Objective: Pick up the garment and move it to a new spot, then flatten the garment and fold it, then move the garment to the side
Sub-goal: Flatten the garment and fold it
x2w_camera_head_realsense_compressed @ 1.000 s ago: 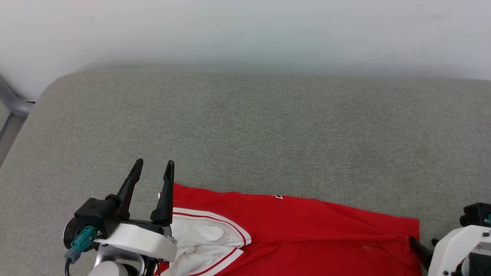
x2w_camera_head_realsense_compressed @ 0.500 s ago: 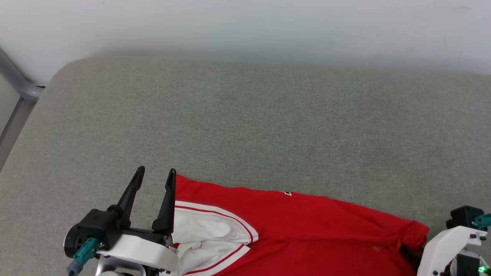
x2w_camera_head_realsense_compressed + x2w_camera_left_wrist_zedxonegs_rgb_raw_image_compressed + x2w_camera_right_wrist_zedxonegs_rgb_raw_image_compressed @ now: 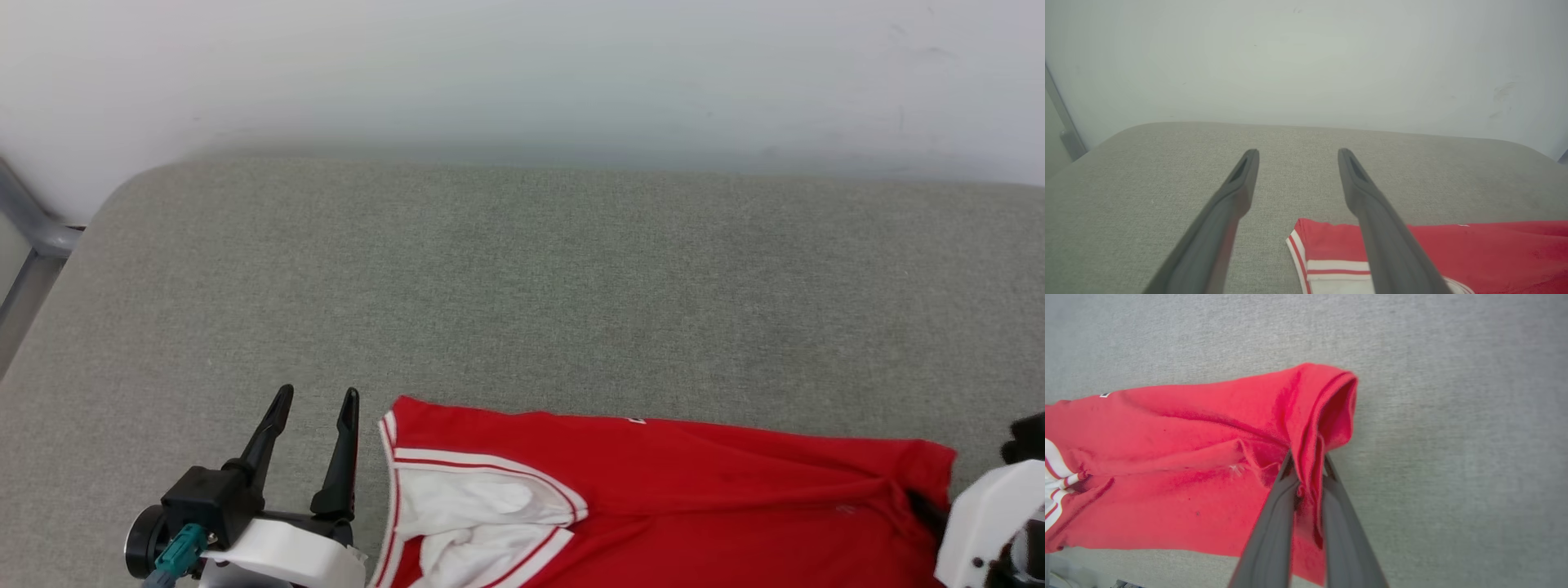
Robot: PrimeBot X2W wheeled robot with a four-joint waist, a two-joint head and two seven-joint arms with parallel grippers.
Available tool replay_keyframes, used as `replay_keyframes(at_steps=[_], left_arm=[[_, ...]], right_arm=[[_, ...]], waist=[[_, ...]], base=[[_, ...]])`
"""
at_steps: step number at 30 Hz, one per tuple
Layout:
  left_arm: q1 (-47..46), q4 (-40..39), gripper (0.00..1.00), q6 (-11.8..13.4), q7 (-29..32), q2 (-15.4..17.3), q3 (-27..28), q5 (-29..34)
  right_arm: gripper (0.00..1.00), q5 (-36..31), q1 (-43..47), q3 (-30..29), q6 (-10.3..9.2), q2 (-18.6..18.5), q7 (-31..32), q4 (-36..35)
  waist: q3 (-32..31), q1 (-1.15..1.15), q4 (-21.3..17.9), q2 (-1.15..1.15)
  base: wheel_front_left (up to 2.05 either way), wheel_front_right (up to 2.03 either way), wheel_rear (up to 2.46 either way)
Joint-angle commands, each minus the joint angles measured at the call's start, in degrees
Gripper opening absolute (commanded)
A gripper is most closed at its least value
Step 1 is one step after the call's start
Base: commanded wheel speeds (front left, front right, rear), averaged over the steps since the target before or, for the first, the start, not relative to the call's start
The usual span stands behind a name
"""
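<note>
Across the grey fabric-covered surface before me, the garment is lying along the near edge, its red body spreading rightward and a white, stripe-trimmed section showing at its left end. My right gripper is pinching a raised fold at the garment's right corner, fingers clamped on the cloth. My left gripper is hovering just beside the left end, fingers apart, holding nothing.

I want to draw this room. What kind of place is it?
Probably a plain indoor workroom: a grey cloth-covered padded surface stands against a bare white wall, and a red garment lies on it.
</note>
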Motion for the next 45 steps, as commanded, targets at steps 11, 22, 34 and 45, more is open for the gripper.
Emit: replay_keyframes(at_steps=[11,22,34,45], left_arm=[[0.5,2.4,1.00,-0.3,-0.4,0.0,-0.8,-0.1],[-1.4,3.1,1.00,-1.1,0.4,-0.5,-2.4,-0.2],[-4.9,4.3,1.00,-2.6,0.1,-2.5,-3.9,-0.4],[-6.2,6.1,1.00,-4.0,-0.3,-4.2,-3.6,-0.6]], right_arm=[[0.00,6.8,1.2,-15.7,-0.02,5.3,9.1,-4.0],[0.00,42.2,0.5,-4.8,-0.02,8.6,19.7,-3.2],[0.00,51.3,-4.9,17.5,-0.02,8.5,7.2,3.4],[1.00,52.0,-9.8,25.9,-0.01,8.5,-4.9,11.2]], waist=[[-1.9,0.00,-1.2,0.00],[-2.4,0.00,0.8,0.00],[1.1,0.00,6.1,0.00],[3.4,0.00,7.8,0.00]], base=[[0.00,0.00,0.00],[0.00,0.00,0.00],[0.00,0.00,0.00],[0.00,0.00,0.00]])
